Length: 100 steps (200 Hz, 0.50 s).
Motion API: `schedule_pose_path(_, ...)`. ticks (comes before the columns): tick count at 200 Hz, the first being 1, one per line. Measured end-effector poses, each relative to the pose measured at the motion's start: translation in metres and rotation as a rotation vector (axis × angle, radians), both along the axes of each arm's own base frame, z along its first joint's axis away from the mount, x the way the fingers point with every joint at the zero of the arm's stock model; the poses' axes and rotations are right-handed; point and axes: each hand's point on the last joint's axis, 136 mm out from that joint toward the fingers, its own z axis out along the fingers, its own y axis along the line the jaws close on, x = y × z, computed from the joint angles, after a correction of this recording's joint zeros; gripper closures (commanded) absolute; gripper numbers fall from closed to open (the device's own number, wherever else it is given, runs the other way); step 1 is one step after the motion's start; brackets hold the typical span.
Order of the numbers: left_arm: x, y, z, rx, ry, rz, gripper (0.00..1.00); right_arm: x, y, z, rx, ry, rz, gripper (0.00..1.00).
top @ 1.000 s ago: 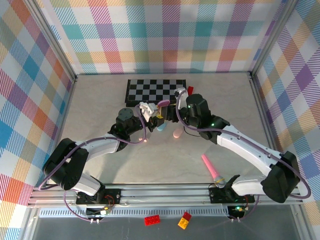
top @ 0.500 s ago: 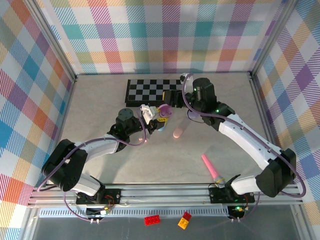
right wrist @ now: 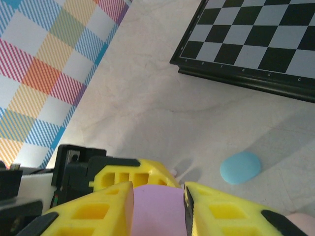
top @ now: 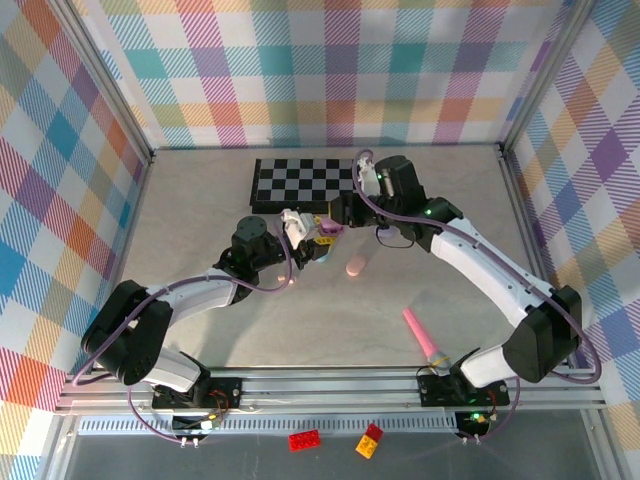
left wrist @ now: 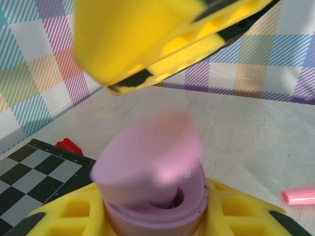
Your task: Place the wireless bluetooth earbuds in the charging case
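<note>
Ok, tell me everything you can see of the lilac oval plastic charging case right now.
The lilac oval plastic charging case is smooth and matte-looking, in two parts: a shallow base and a domed lid, raised and tilted, so it stands open. A dark well shows in the base; its contents are hidden. The left gripper is shut on the base, holding it near the black-and-white checkered board. The yellow fingers of the right gripper flank it closely; contact cannot be told.
</note>
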Motion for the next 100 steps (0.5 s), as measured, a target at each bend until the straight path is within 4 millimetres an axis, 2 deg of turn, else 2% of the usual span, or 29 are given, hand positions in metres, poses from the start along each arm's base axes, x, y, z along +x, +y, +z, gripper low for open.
schedule_pose_path(17, 0.000, 0.000, 0.001, -0.003, 0.001, 0.000, 0.67, -0.005, -0.003, 0.001, -0.014, -0.001, 0.011, 0.66)
schedule_pose_path(37, 0.001, 0.000, 0.005, -0.016, 0.000, 0.001, 0.67, -0.006, -0.010, 0.004, -0.014, -0.006, -0.003, 0.50)
schedule_pose_path(55, 0.001, -0.001, 0.011, -0.041, -0.007, 0.003, 0.67, -0.006, -0.022, 0.007, 0.043, 0.010, -0.029, 0.42)
schedule_pose_path(82, 0.001, -0.001, 0.022, -0.088, -0.009, 0.003, 0.67, 0.001, -0.042, 0.002, 0.175, 0.094, -0.065, 0.34)
schedule_pose_path(100, 0.001, -0.001, 0.030, -0.121, -0.013, 0.003, 0.67, -0.001, -0.038, -0.004, 0.267, 0.164, -0.028, 0.33)
